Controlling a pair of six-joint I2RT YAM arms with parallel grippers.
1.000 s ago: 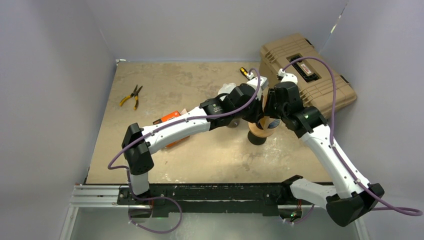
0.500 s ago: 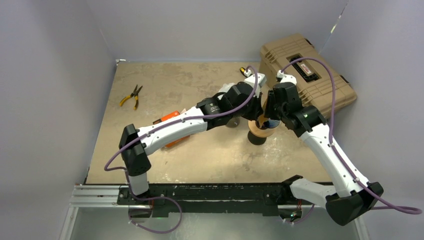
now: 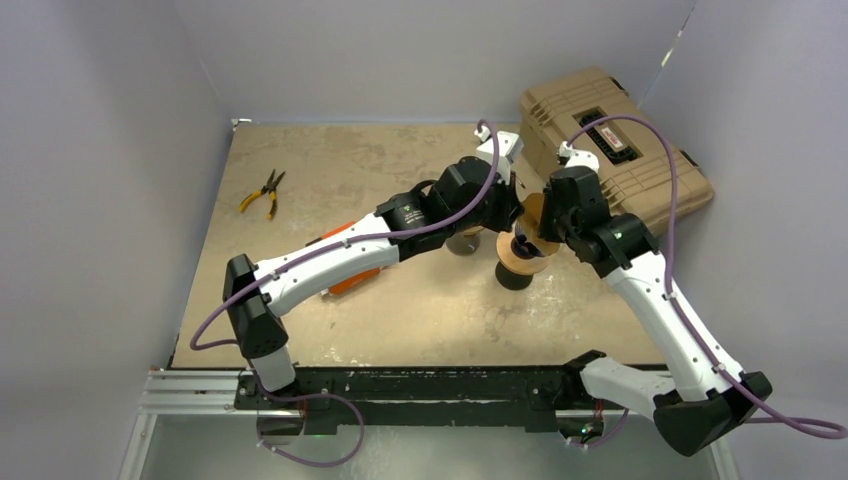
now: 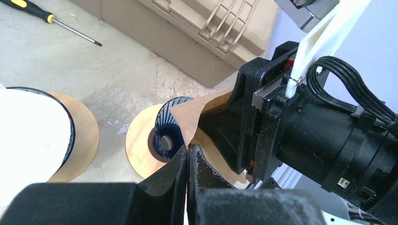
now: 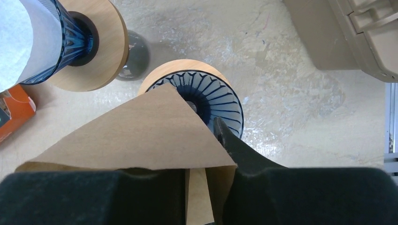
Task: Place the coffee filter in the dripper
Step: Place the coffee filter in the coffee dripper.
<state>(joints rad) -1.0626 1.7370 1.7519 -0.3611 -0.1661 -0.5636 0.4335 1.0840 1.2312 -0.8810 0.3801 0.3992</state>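
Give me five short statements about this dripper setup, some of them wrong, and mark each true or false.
1. The brown coffee filter is seated in the empty dripper. False: the right gripper holds it above the rim.
2. The second dripper holds a white filter. True.
3. The pliers lie on the toolbox. False: they lie on the table, far left.
4. The left gripper is open wide. False: it is shut.
5. A screwdriver lies by the toolbox. True.
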